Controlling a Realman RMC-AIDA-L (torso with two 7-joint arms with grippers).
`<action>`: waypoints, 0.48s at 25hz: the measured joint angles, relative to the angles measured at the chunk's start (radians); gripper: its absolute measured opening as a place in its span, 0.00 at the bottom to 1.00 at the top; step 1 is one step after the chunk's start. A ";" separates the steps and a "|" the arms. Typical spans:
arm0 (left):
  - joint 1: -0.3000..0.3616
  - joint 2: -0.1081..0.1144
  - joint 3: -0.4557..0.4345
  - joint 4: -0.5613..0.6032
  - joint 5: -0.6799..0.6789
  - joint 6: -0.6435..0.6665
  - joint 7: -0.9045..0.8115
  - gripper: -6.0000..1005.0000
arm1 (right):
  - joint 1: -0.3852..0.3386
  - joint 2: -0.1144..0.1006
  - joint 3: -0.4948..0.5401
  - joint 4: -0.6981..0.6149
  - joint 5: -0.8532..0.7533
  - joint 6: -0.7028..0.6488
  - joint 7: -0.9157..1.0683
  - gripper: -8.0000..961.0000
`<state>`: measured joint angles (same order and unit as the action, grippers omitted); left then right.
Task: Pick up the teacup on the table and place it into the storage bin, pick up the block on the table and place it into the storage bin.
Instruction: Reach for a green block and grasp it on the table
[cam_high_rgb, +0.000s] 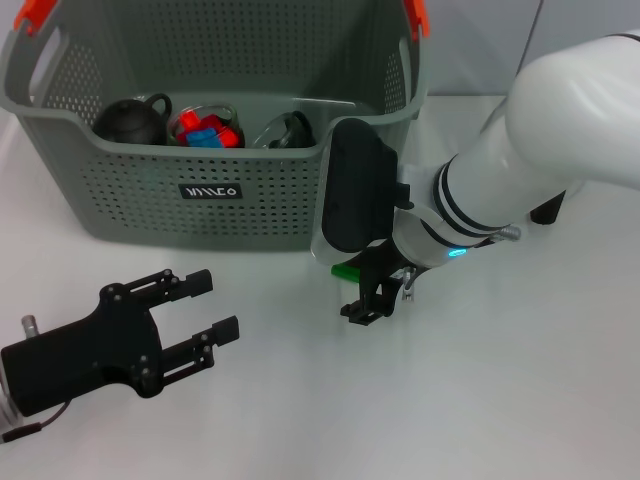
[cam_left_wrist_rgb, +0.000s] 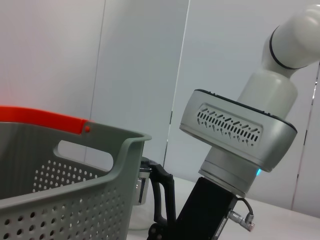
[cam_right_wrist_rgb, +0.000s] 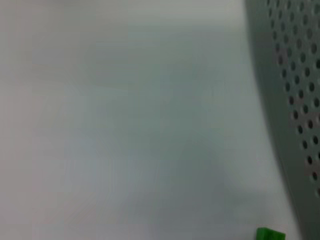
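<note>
Bin: large grey perforated plastic storage bin (cam_high_rgb: 250, 190) with orange handle clips stands at the far side of the white table (cam_high_rgb: 500, 400); it holds a dark teapot-like vessel (cam_high_rgb: 130, 120) and other items.
Block: small green block (cam_high_rgb: 345, 269) lies on the table just beside the bin's near right corner, under the right tool.
Right tool (cam_high_rgb: 375, 300): low over the block; fingers part open.
Left tool (cam_high_rgb: 210, 325): fingers apart, holding nothing, near the table's front left.
Handling: block judged light, rigid, smooth-faced; grip across two opposite flat sides.
Teacup: not identifiable with certainty.
</note>
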<state>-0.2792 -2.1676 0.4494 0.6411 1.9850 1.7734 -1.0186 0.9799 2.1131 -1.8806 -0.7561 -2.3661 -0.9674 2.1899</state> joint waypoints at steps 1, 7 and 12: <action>0.000 0.000 0.000 0.000 0.000 0.000 0.000 0.63 | 0.001 0.000 0.000 0.002 0.000 0.001 0.000 0.70; -0.001 0.000 0.000 -0.002 0.000 -0.003 0.000 0.63 | 0.001 0.001 0.000 0.014 0.001 0.005 -0.002 0.70; -0.004 0.001 0.000 -0.014 0.003 -0.016 0.000 0.63 | 0.000 0.004 -0.005 0.016 0.002 0.017 -0.009 0.70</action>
<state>-0.2833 -2.1666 0.4495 0.6269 1.9878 1.7572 -1.0185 0.9801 2.1168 -1.8860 -0.7399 -2.3639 -0.9506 2.1806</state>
